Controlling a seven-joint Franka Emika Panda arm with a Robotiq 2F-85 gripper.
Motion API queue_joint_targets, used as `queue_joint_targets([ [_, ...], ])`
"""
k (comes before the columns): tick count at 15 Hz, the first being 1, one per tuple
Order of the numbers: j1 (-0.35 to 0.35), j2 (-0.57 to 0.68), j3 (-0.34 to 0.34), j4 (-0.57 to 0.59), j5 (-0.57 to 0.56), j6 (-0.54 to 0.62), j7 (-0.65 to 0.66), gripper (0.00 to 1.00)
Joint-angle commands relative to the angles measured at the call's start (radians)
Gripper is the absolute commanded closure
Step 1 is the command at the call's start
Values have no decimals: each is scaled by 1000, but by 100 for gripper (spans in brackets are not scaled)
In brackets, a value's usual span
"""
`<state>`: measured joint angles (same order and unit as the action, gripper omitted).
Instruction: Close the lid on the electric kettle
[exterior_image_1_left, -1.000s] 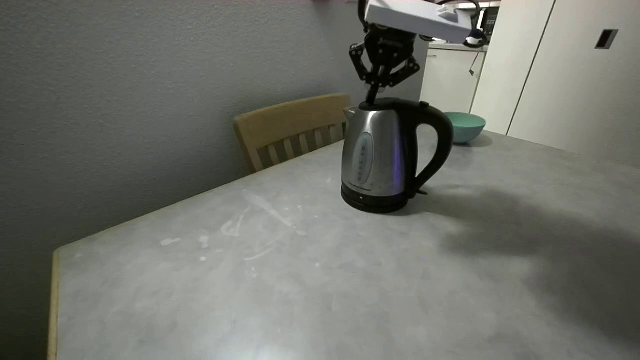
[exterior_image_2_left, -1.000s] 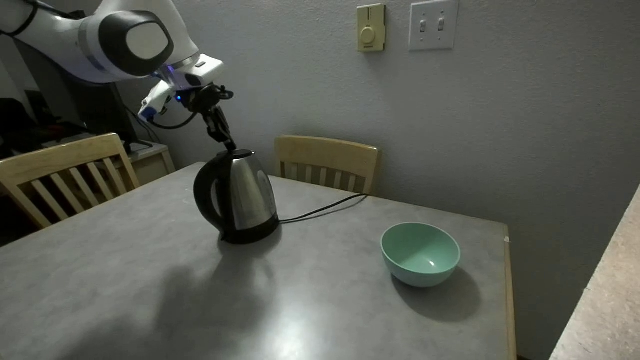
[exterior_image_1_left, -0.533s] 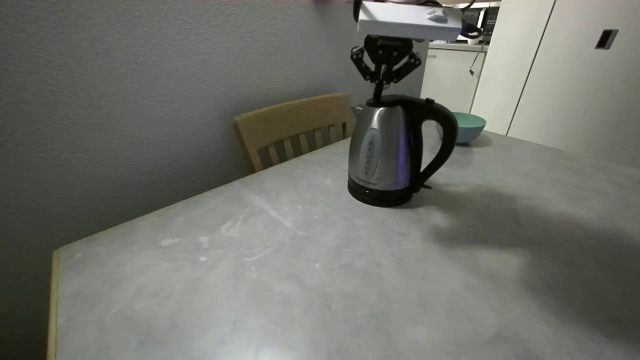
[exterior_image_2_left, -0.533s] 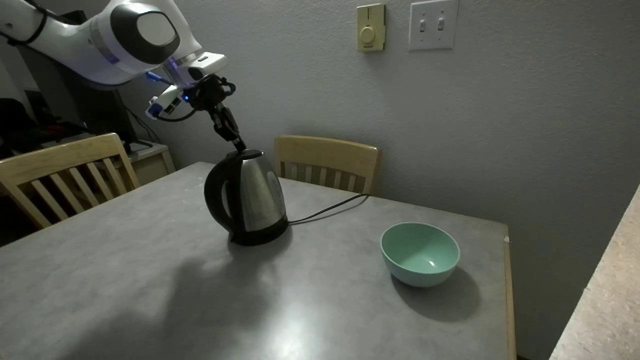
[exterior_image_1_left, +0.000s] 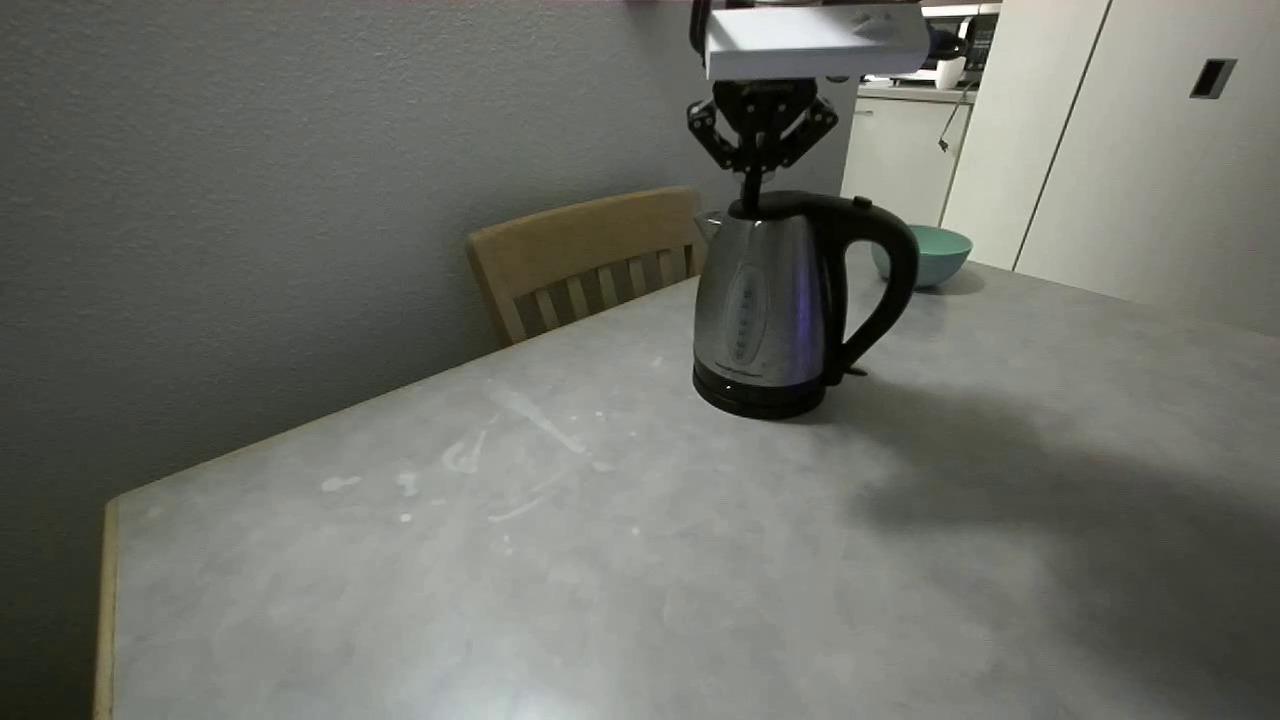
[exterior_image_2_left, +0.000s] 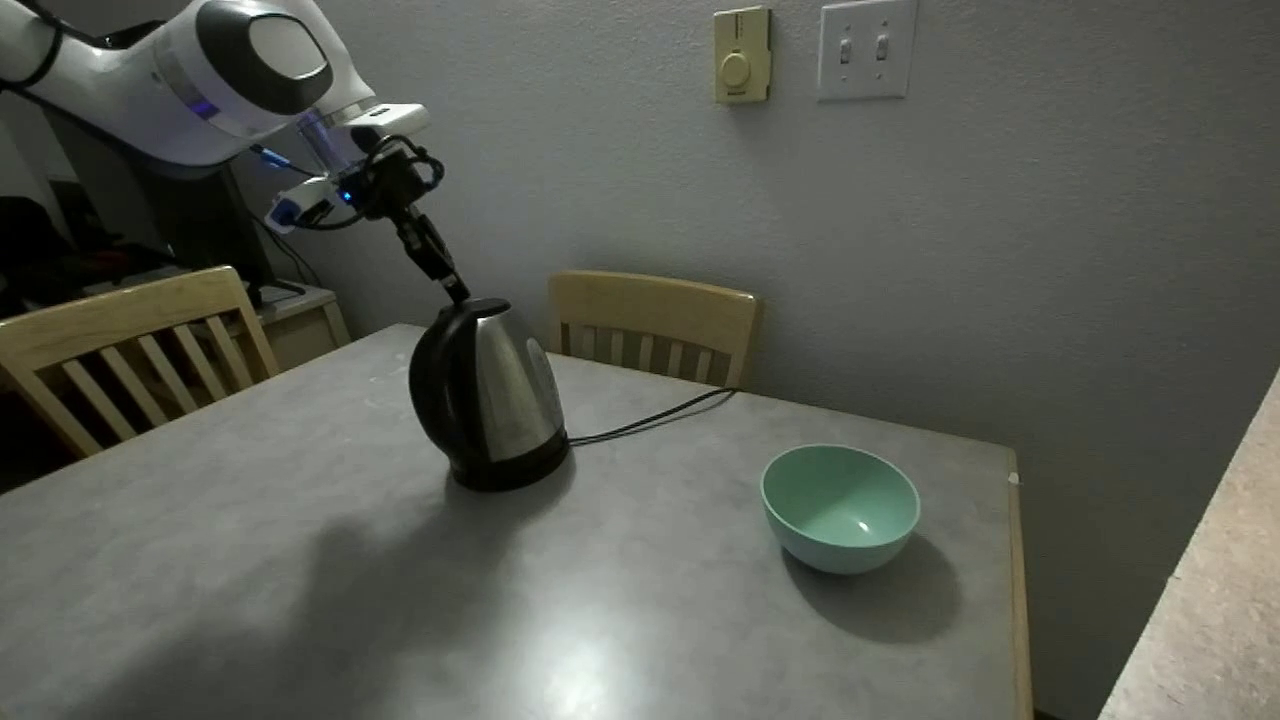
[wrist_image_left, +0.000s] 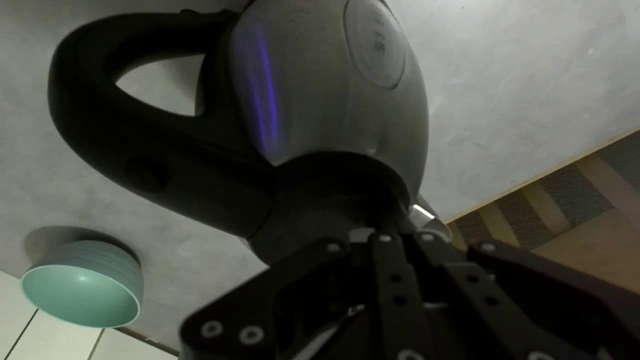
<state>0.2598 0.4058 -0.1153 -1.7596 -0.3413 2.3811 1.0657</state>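
The electric kettle is silver with a black base and handle. It stands upright on the grey table in both exterior views (exterior_image_1_left: 745, 310) (exterior_image_2_left: 515, 390), and its top fills the middle of the wrist view (wrist_image_left: 310, 95). Its black lid (exterior_image_2_left: 490, 306) lies flat on top; it also shows in the wrist view (wrist_image_left: 315, 220). My gripper (exterior_image_1_left: 752, 190) is shut with nothing seen between its fingers. It points down with its fingertips at the lid, seemingly touching it; they also show in an exterior view (exterior_image_2_left: 457, 291) and the wrist view (wrist_image_left: 395, 222). The fingers hide part of the lid.
A green bowl (exterior_image_2_left: 840, 510) stands on the table (exterior_image_2_left: 650, 600). A black cord (exterior_image_2_left: 650, 417) runs from the kettle to the table's edge. A wooden chair (exterior_image_2_left: 655, 315) stands against that edge, near the grey wall. Another chair (exterior_image_2_left: 140, 350) stands at the side.
The kettle has slid a little to the right in both exterior views and turned slightly. My gripper moved right with it, then back left over the last half second, staying shut.
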Motion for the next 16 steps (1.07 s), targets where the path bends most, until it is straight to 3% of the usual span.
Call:
queue_joint_targets([
  [1,9,-80,12,-89,-55,1,4,100],
  [5,1,-146,38,-134,-64,-33,-22,100],
  [10,-37,-197,112,-143,92,-227,-159,100],
  [14,-47,-208,133,-133,140,-338,-193,100],
  [15,-49,-209,136,-133,141,-347,-196,82],
  [16,-51,-212,140,-135,146,-351,-203,73],
])
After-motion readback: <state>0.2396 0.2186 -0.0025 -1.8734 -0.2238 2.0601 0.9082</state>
